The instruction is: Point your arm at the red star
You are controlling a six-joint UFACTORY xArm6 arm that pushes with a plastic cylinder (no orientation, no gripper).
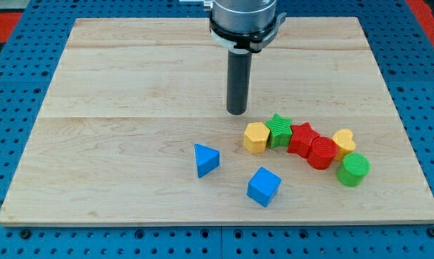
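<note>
Tool status: my tip (236,112) rests on the wooden counter (130,86), touching no block; the tool is a plain rod with no jaws, so it grips nothing.

Positions relative to the tool:
- Red star (302,137): toward the view's right and slightly toward the view's bottom, near the tool, apart from it.
- Green star (278,129): between the tool and the red star, touching the red star.
- Yellow hexagonal block (255,137): just toward the view's bottom right, closest to the tool.
- Red cylinder (322,153), yellow heart (343,142) and green cylinder (353,169): beyond the red star, farther toward the view's right.
- Blue triangle (206,159) and blue cube (263,186): toward the view's bottom, well apart from the tool.
</note>
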